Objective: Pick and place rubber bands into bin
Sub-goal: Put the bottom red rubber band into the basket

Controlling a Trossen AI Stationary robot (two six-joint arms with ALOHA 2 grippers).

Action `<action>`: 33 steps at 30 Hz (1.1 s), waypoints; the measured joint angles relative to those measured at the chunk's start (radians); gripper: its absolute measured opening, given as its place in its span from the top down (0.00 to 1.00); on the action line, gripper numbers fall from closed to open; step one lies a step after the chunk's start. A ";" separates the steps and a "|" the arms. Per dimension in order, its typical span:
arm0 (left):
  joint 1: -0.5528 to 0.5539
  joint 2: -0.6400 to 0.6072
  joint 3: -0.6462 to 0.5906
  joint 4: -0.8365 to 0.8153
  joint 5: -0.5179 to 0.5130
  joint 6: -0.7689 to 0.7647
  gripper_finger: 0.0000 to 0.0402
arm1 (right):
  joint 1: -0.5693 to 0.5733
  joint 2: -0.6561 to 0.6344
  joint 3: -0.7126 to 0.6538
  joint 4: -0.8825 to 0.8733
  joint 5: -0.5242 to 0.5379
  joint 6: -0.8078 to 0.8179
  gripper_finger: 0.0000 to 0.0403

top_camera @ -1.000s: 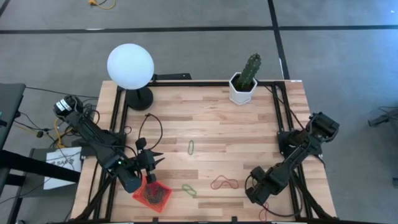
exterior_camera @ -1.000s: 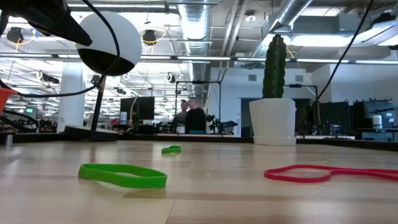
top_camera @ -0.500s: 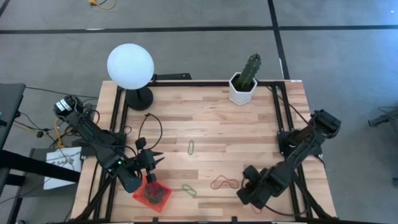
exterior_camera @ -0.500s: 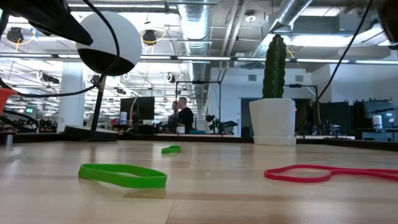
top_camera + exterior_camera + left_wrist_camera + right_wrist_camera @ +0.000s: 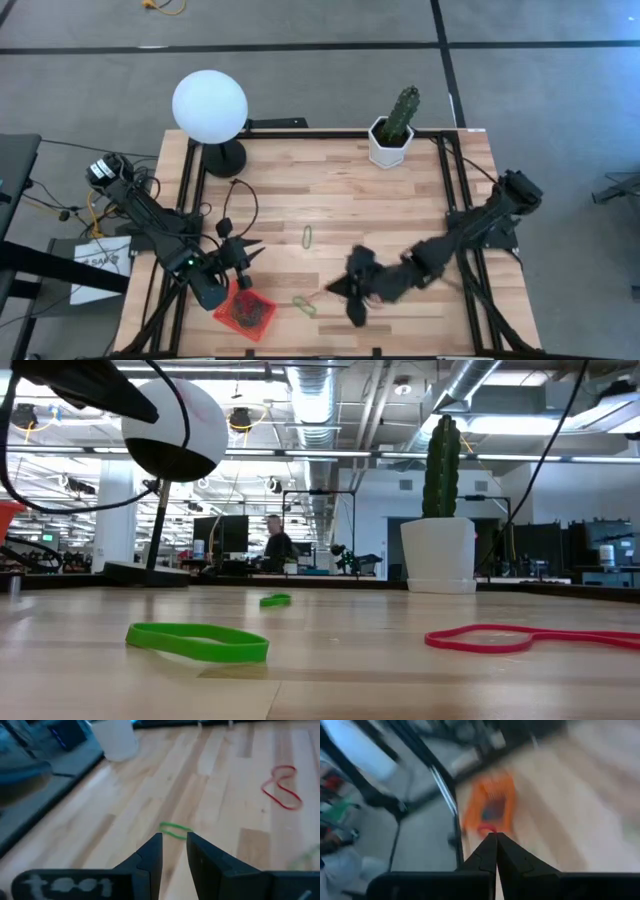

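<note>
Our right gripper (image 5: pixel 352 296), fingers pressed together, moves high over the table; the left gripper (image 5: pixel 244 254), narrowly parted, waits above the bin (image 5: pixel 244 310). Green bands (image 5: pixel 304 306) lie nearby. They look light and floppy; we'd pinch one strand.
</note>
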 joint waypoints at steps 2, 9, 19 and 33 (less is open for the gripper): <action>0.000 0.000 0.000 -0.007 -0.038 0.001 0.81 | -0.045 0.000 0.000 0.117 -0.029 -0.134 1.00; 0.028 0.000 0.000 -0.020 -0.068 -0.006 0.81 | -0.175 0.117 0.000 0.533 -0.182 -0.360 1.00; 0.095 0.000 0.000 -0.107 -0.072 -0.033 0.81 | -0.247 0.435 0.246 0.591 -0.449 -0.344 1.00; 0.092 0.000 0.000 -0.162 -0.072 -0.085 0.81 | -0.239 0.676 0.582 0.328 -0.480 -0.444 1.00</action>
